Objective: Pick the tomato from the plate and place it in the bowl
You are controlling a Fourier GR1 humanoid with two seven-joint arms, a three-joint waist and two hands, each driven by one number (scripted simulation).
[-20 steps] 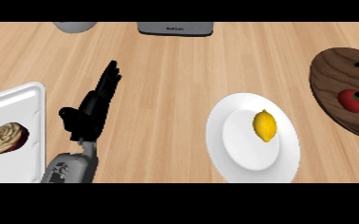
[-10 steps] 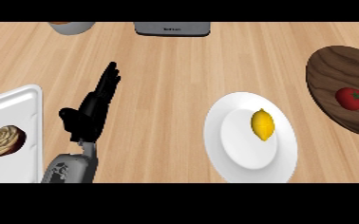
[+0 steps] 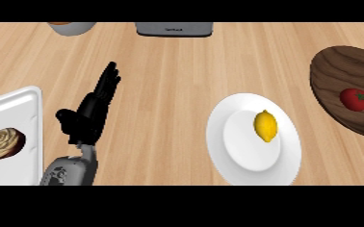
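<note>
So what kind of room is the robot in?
Probably a kitchen. There is a wooden counter with food set out on it: a lemon on a white plate and a tomato in a dark wooden bowl.

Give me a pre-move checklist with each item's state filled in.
1. Tomato in the wooden bowl: ok, it lies inside near the view's right edge.
2. White plate free of the tomato: ok, only a lemon lies on it.
3. Left hand holding nothing: ok, fingers straight, over bare counter left of the plate.
4. Right hand placement: cannot tell, it shows nowhere in the view.
5. Tray at the left edge clear of the left hand: ok, a gap shows between them.
</note>
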